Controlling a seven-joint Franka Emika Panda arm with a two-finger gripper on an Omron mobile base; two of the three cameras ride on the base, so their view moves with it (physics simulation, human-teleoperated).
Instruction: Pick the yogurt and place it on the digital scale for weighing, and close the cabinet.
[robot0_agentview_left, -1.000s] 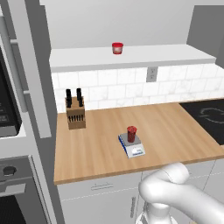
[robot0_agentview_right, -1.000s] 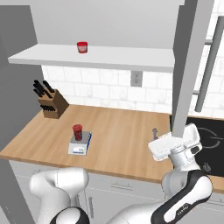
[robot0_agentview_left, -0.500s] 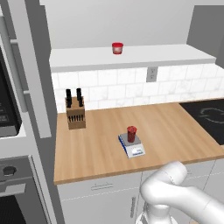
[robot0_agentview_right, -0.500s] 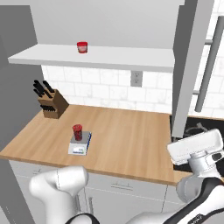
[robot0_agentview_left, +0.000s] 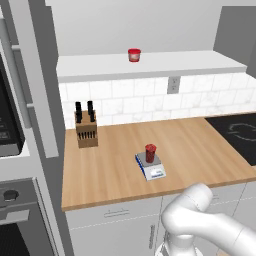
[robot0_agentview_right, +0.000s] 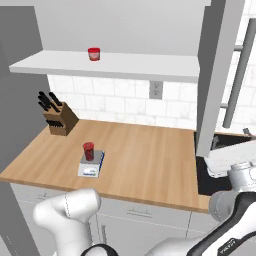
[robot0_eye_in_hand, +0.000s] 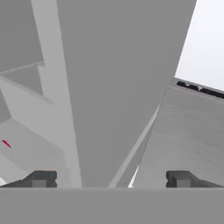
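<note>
- The cabinet (robot0_agentview_right: 212, 75) is what I have left to deal with: its right door (robot0_eye_in_hand: 122, 87) hangs open and fills the space directly ahead of the gripper (robot0_eye_in_hand: 111, 178), close in. The left door (robot0_agentview_left: 37, 80) also stands open, well off to the gripper's far side.
- My main worry is the push. If I drive the hand into the door near its hinge side or at a glancing angle, I judge the fingers (robot0_eye_in_hand: 41, 178) could skid along the flat panel and the door would stop short of shut.
- A second risk: the door's bar handle (robot0_agentview_right: 239, 75) sits just above and outboard of the hand, and a wide swing could snag the wrist on it.
- The arm (robot0_agentview_right: 235, 210) is reached out low and far to the right, elbow tucked near the bench (robot0_agentview_right: 145, 155) edge, hand tipped up toward the door.
- The gripper is spread wide with nothing between its fingers.
- The scale (robot0_agentview_left: 150, 166) lies well behind and to the left of the gripper on the bench, so a large sweep back across could knock it.
- The yogurt (robot0_agentview_left: 150, 152) stands upright on the scale, so that part looks done; it is far from the gripper.
- A brighter red cup (robot0_agentview_left: 134, 54) sits on the cabinet shelf (robot0_agentview_left: 150, 65), out of the gripper's way.
</note>
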